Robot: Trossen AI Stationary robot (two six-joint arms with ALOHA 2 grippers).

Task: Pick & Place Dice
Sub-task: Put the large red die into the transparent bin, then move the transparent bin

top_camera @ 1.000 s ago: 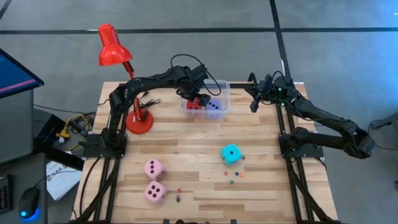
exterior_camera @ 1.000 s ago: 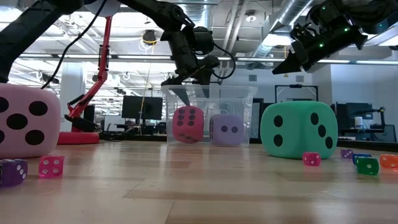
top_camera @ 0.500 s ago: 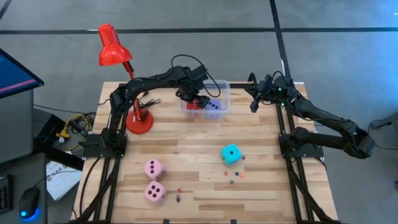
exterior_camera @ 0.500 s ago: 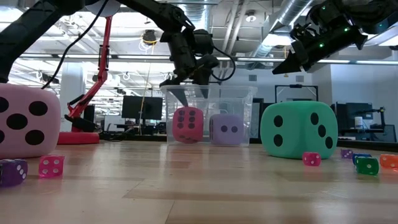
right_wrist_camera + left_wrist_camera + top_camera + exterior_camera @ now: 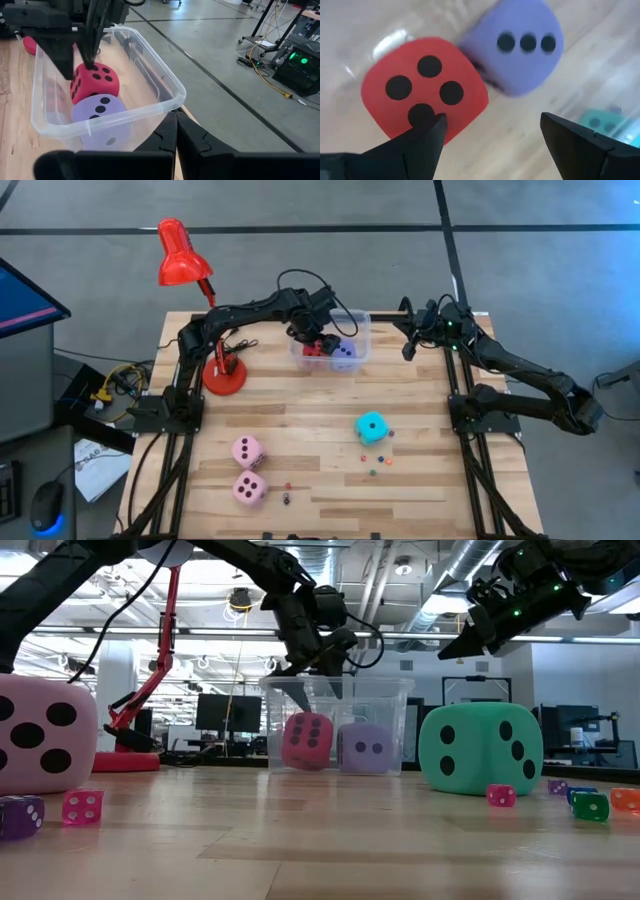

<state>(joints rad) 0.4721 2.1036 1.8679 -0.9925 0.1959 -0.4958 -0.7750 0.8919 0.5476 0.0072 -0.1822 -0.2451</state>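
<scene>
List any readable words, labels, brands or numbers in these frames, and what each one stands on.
Words, brands, digits: none readable in any view.
Paper sheet beside the table: print too small to read.
Blue screen at the high view's left edge: nothing legible.
Only markings: pips. Red die shows four; lavender die shows three in the left wrist view.

The left gripper [image 5: 322,340] hangs with fingers spread over the clear bin [image 5: 358,322], which the red die [image 5: 314,349] and lavender die [image 5: 344,351] nearly fill, while mid-desk [image 5: 300,415] holds the teal die.
</scene>
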